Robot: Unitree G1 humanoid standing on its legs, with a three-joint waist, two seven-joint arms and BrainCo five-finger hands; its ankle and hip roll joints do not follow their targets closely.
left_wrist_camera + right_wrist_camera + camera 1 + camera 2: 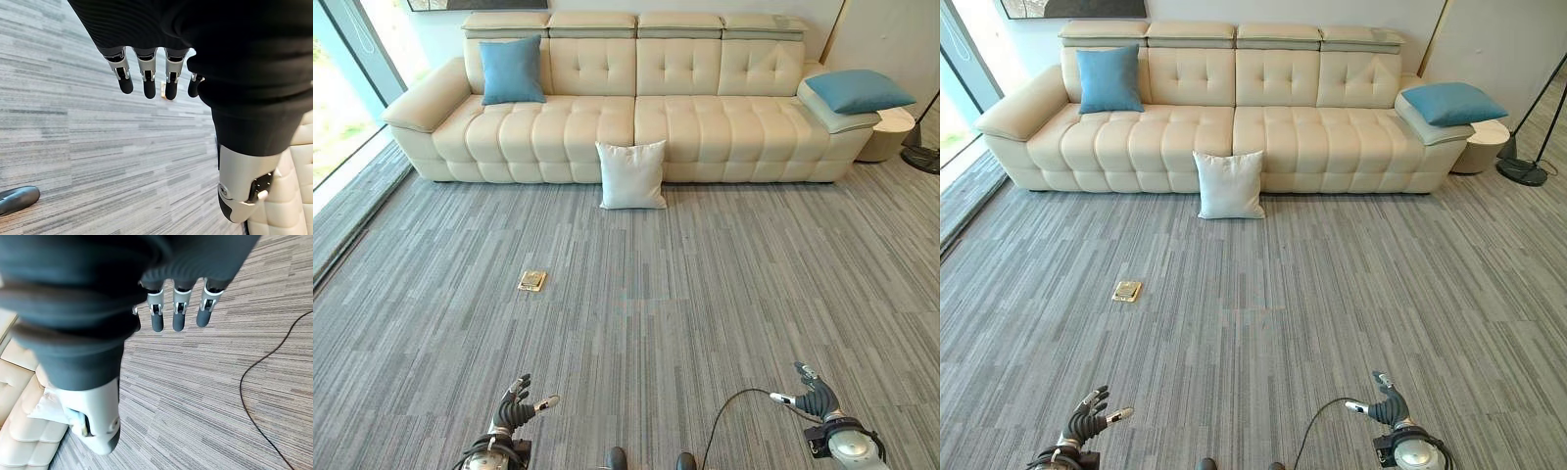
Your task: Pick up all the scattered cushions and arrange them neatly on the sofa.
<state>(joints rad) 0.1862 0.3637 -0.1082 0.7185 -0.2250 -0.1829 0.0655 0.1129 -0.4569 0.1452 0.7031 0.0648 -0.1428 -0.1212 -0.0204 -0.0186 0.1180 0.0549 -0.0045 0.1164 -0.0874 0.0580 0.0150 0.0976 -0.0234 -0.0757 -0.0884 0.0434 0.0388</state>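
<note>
A white cushion (631, 174) stood on the grey carpet (705, 294), propped upright against the front of the cream sofa (607, 122) near its middle, the one cushion on the floor. A blue cushion (512, 70) leaned against the backrest at the sofa's left end, apparently already in a sensible place. A second blue cushion (858, 90) lay flat on the right armrest, tipped slightly outward beside a small round side table (889, 132); it would likely want moving onto the seat to look tidy.

The robot stood well back from the sofa, and both hands hung low in front of it, far from any cushion. The left hand (516, 409) was empty, its fingers (147, 85) loosely extended over bare carpet with the thumb apart. The right hand (815, 397) was likewise empty, its fingers (178, 318) relaxed and straight, gripping nothing.

The sofa seat held only the left blue cushion; the rest of its tufted surface was bare. A small brass floor plate (532, 281) sat flush in the carpet between the robot and the sofa, to the left of a straight path to the white cushion. Judging by the distance, the pickup had not begun, and a walk forward seemed the first need.
</note>
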